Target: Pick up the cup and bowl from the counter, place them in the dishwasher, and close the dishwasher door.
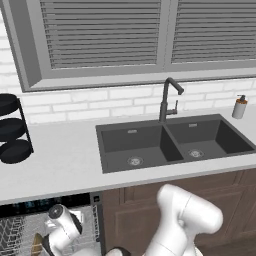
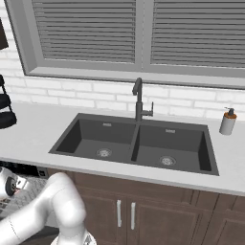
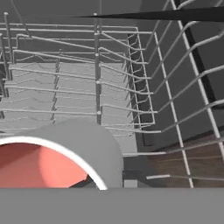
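The dishwasher (image 1: 45,202) stands open under the counter (image 1: 60,160), with its wire rack (image 3: 78,87) showing. My arm reaches down into it and my gripper (image 1: 47,246) is low over the rack. The white cup (image 3: 83,148), red inside, lies right at the fingers in the hand view, and the gripper is shut on its rim. A tan-brown shape, which looks like the bowl (image 1: 37,244), sits in the rack beside the hand. The dishwasher door is folded down open, partly in view under the rack.
A dark double sink (image 1: 170,142) with a tall faucet (image 1: 167,100) is set into the counter. A soap dispenser (image 1: 240,106) stands at the back right, and a black stand of dark plates (image 1: 12,130) at the left. Brown cabinets (image 2: 143,210) run under the sink.
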